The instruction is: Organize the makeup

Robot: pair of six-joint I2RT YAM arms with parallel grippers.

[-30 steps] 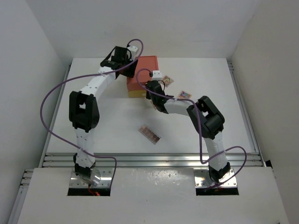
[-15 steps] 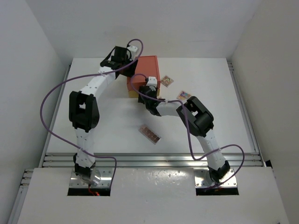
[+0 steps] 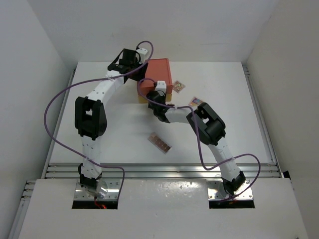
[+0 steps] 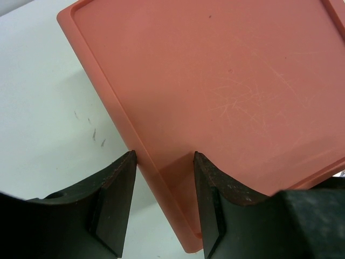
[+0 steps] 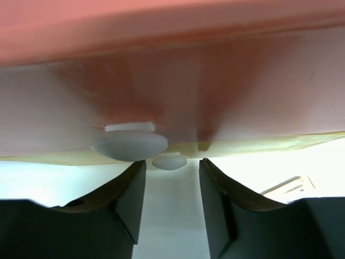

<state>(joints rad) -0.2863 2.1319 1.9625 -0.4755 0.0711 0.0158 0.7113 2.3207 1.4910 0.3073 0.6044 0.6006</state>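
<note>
The right gripper [image 5: 171, 199] stands partly open with the lower of two white knobs between its fingertips. It is close against the front of the box [image 5: 178, 86], fingertips just under the upper knob [image 5: 129, 144]. The left gripper [image 4: 161, 208] is at the box's left edge, towards the front corner, jaws about half apart and straddling the raised edge of its top. One finger is outside, over the table [image 4: 38, 108], and the other is over the top; it pinches nothing. The makeup lies on the table outside the box. A long palette [image 3: 159, 143] lies in front, well apart. One square palette [image 3: 178, 86] is just right of the box, and another square palette [image 3: 197, 101] is near the right arm.
</note>
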